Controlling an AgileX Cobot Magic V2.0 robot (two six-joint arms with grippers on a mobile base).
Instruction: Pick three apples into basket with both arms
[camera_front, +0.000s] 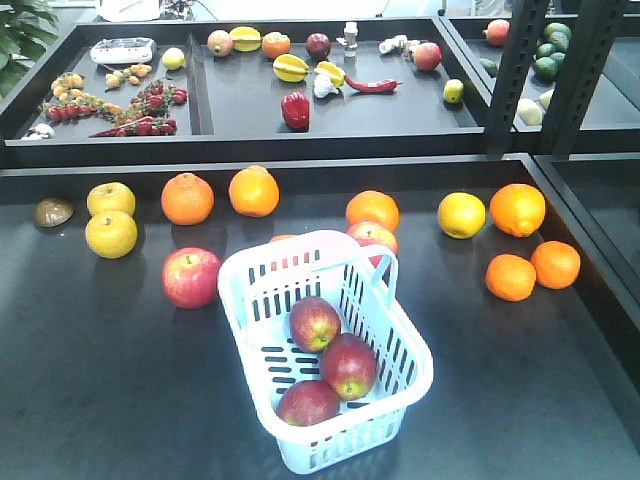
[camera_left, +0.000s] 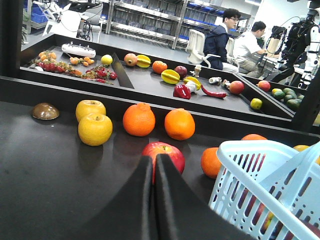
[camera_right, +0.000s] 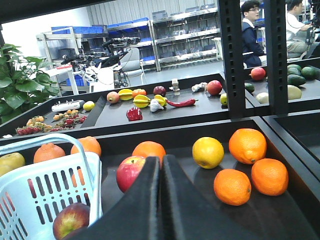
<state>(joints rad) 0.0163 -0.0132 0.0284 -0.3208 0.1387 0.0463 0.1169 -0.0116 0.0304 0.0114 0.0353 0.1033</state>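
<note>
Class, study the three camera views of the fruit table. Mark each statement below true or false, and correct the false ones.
1. Three dark red apples lie inside the basket. True.
2. The basket is tipped on its side. False: it stands upright on the black table, with its opening upward.
3. The left pincer is closed and holds nothing. True.
4. The right pincer grips an orange. False: it is closed and empty.
5. A bright red apple rests on the table outside the basket, on its left in the front view. True.
6. The red bell pepper lies in the basket. False: it sits in the upper tray behind.
</note>
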